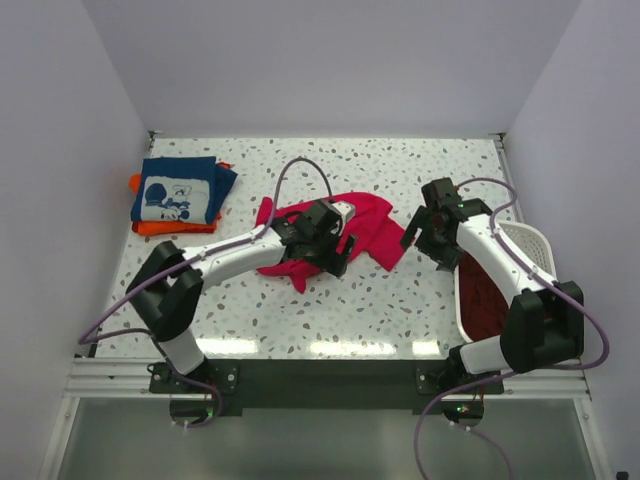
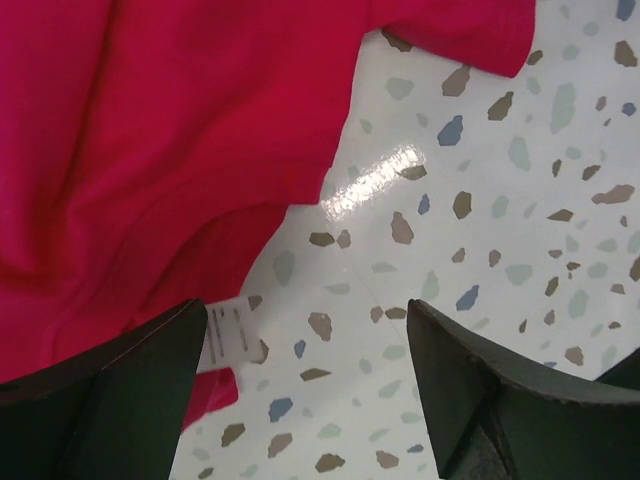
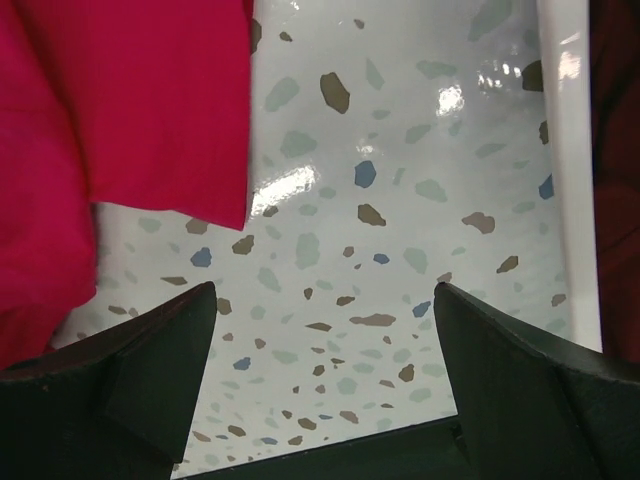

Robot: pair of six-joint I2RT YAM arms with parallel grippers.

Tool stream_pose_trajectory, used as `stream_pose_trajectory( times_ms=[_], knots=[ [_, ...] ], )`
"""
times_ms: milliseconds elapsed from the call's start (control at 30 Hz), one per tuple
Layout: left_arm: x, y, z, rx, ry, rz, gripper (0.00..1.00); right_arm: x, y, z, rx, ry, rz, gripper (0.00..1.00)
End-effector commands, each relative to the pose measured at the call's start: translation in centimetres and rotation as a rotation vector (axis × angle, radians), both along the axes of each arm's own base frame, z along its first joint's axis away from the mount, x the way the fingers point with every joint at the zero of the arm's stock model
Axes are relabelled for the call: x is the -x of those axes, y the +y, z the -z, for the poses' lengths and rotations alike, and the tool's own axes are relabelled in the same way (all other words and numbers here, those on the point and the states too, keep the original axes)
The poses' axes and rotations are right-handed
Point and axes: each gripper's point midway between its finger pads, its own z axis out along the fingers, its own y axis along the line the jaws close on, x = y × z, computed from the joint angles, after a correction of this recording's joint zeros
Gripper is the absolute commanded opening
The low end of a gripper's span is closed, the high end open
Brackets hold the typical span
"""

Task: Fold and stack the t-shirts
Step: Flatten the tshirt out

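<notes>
Left wrist: pink t-shirt (image 2: 150,150) label (image 2: 232,340), left claw (image 2: 305,318) released | right wrist: basket rim (image 3: 568,170), right claw (image 3: 325,295) released.

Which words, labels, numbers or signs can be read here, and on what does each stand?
White tag on the crimson-pink t-shirt: printed lines, too small to read.
White print on the navy t-shirt: a blurred picture, no legible letters.
No other text is visible.
</notes>
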Motion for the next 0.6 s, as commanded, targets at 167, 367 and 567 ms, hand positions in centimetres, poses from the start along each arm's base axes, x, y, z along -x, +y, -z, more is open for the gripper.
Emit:
stream_pose_trajectory(
  times_ms=[167, 367, 567],
  knots=[
    [-3.6, -5.6, 0.6, 0.056, -0.08, 0.076, 0.8, 0.2, -0.9, -1.4, -0.025, -0.044, 0.013, 0.93],
    [-4.3, -7.4, 2.4, 0.002, -0.104, 0.108, 0.73, 1.0, -1.8, -0.8, -0.018, -0.017, 0.014, 0.93],
    [-4.3, -6.1, 4.3, -0.088, -0.102, 0.085, 0.63, 1.1, -2.3, -0.4, -0.027, -0.01, 0.029, 0.93]
  ],
)
